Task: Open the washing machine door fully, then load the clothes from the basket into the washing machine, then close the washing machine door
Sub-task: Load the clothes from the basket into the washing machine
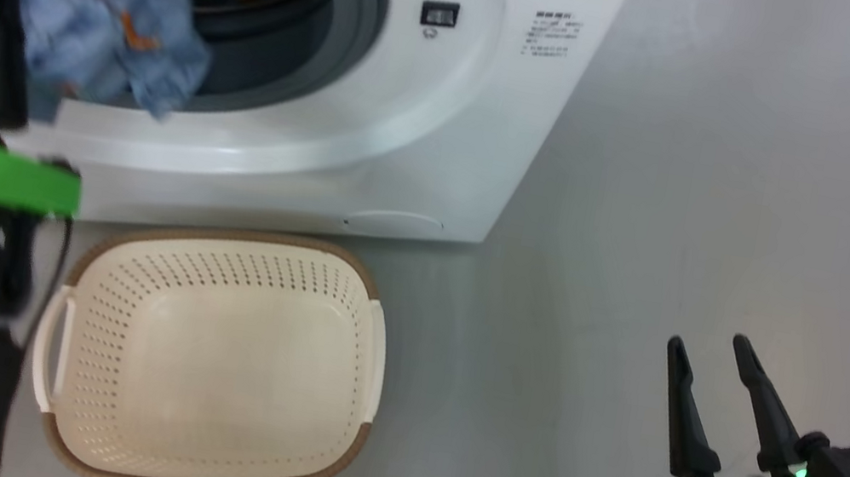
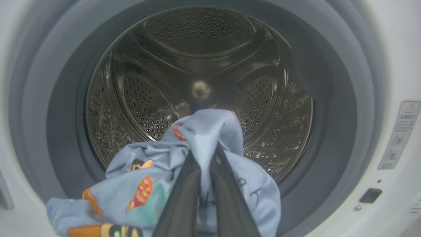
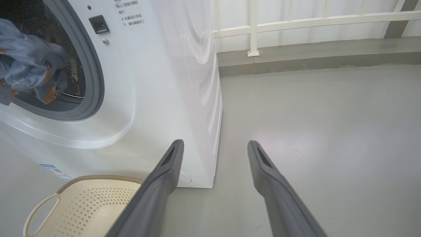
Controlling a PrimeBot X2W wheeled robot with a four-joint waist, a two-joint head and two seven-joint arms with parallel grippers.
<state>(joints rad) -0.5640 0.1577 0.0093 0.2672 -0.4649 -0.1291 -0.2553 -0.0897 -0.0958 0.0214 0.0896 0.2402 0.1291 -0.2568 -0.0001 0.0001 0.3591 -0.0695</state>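
The washing machine point(image 1: 407, 140) stands with its round opening uncovered; the grey gasket point(image 2: 329, 98) rings the opening and the steel drum point(image 2: 197, 65) lies deep and roomy behind it. The machine's right edge ends at a sharp white corner; beyond it the grey floor point(image 1: 701, 190) runs wide to a low kerb point(image 3: 296, 59) and a white railing point(image 3: 296, 21). The basket point(image 1: 236, 234) sits on the floor just in front of the machine's foot, its brown rim close to the white base.

The left end effector point(image 2: 204, 149) is at the mouth of the drum; its fingers are pressed almost together on a fold of the clothes point(image 2: 141, 177), blue cloth with orange prints. The bundle bulges ahead of the fingertips toward the drum and drapes down over the lower lip of the gasket.

The right end effector point(image 1: 708, 342) hangs over the floor well to the right of the basket; its fingers are spread wide and grip nothing.
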